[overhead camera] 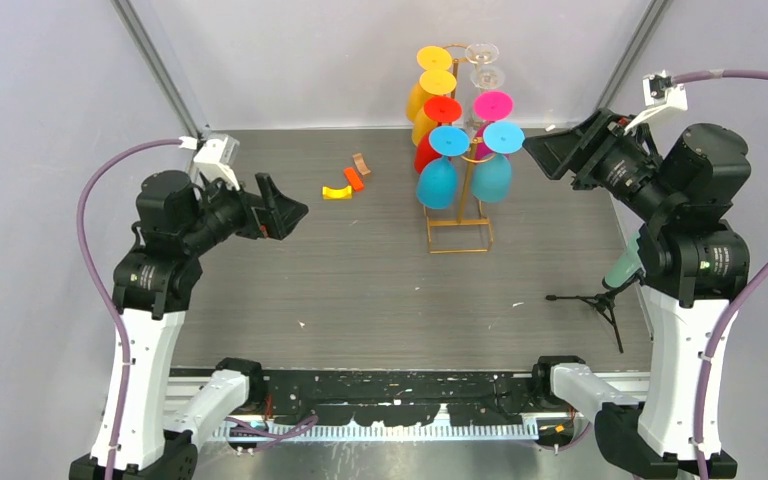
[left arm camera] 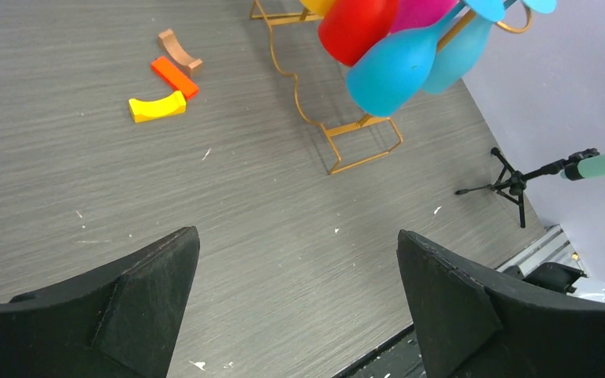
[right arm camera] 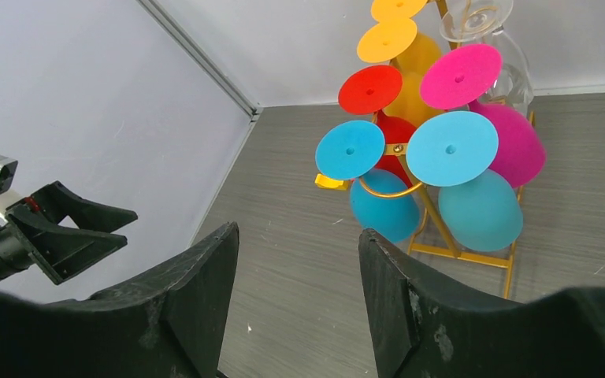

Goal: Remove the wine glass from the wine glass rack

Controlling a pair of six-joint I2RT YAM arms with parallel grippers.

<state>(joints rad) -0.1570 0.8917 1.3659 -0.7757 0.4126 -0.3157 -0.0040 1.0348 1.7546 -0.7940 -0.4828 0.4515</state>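
The gold wire wine glass rack [overhead camera: 459,233] stands at the back middle of the table. Several wine glasses hang on it upside down: yellow [overhead camera: 422,98], red [overhead camera: 428,152] and blue [overhead camera: 438,183] on its left; clear [overhead camera: 483,62], magenta [overhead camera: 492,106] and blue [overhead camera: 492,177] on its right. My right gripper [overhead camera: 535,150] is open and empty, in the air just right of the rack at the height of the blue glass [right arm camera: 480,209]. My left gripper [overhead camera: 295,212] is open and empty, well left of the rack [left arm camera: 362,130].
A yellow arch block [overhead camera: 337,192], an orange block [overhead camera: 354,179] and a brown block [overhead camera: 361,163] lie left of the rack. A small black tripod [overhead camera: 600,298] with a teal handle [overhead camera: 622,265] stands by the right arm. Grey walls close the back and sides.
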